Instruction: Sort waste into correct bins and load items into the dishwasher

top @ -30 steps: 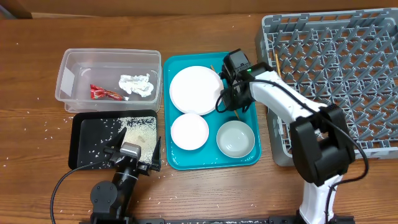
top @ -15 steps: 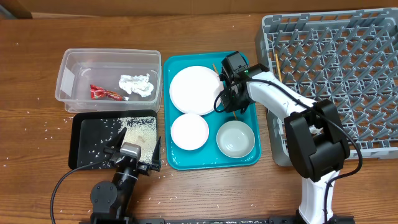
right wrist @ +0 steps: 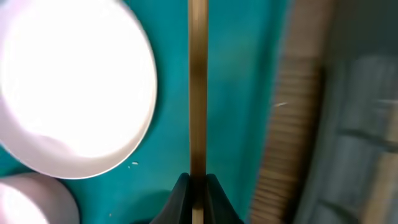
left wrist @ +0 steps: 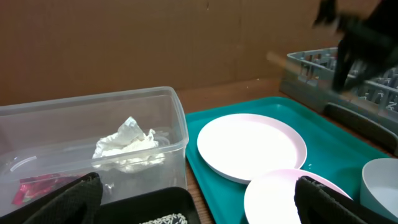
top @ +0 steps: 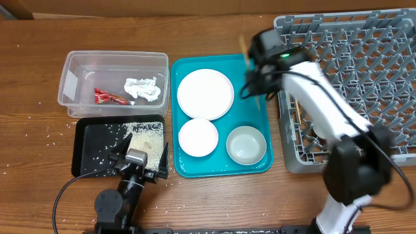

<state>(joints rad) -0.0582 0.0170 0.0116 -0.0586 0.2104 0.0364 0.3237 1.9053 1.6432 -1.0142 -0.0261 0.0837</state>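
Over the teal tray (right wrist: pixel 245 93), your right jaws clamp one chopstick (right wrist: pixel 198 93); it could pivot, perhaps snagging the rack's (top: pixel 351 65) pegs.

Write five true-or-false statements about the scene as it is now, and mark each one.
1. The right gripper is shut on a chopstick. True.
2. The tissue wad lies in the black tray. False: it lies in the clear tub, beside the red wrapper.
3. Rice lies in the black tray. True.
4. The bowl sits in the dish rack. False: it sits on the teal tray.
5. The left gripper grips a plate. False: it is open and holds nothing.
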